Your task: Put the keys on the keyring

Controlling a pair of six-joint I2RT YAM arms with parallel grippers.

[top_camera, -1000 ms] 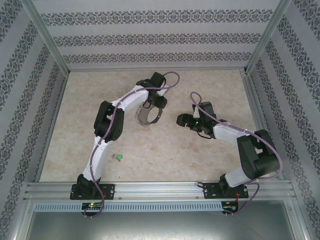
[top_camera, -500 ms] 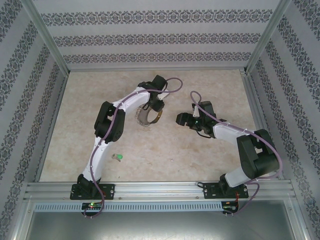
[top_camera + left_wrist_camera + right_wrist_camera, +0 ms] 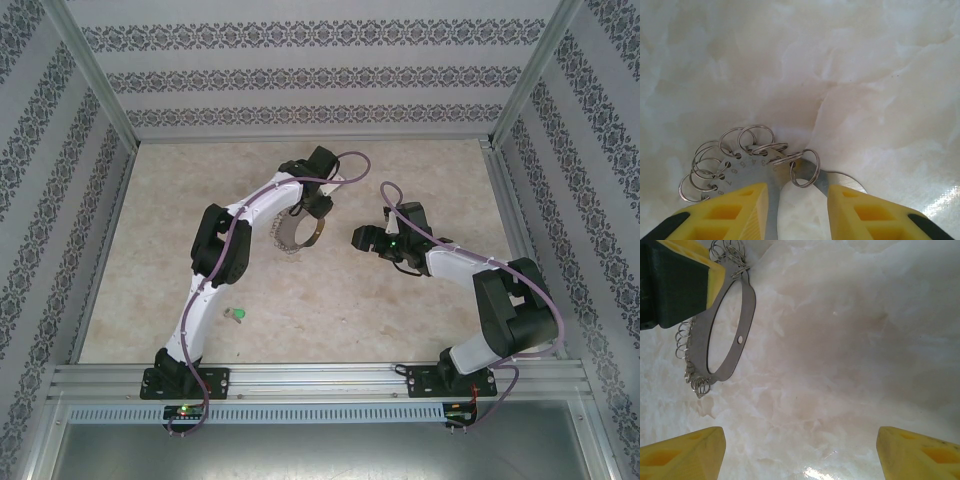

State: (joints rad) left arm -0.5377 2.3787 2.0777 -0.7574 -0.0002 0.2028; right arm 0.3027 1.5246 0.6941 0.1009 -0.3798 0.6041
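keyring (image 3: 297,234) sits on the table (image 3: 420,300) just under the left hand (image 3: 311,207). it is a flat grey band fringed with small silvery split rings. in the left wrist view tiny digits are stamped beside the holes along the band. a 7 and an 8 can be made out; the rest are too small to read with certainty. the left hand's yellow fingers (image 3: 740,210) stand apart, one over each side of the band, and i cannot tell whether they grip the keyring. the right hand (image 3: 362,240) hangs to the right of the keyring, well clear of it, its fingers spread wide with bare table between them. the green-headed key (image 3: 237,315) lies loose on the near side of the keyring, well apart from it. compared with a second ago, the left wrist has shifted slightly to the right and turned a little, and hides about as much of the keyring as before. the keyring, the key and the right hand have kept their places.
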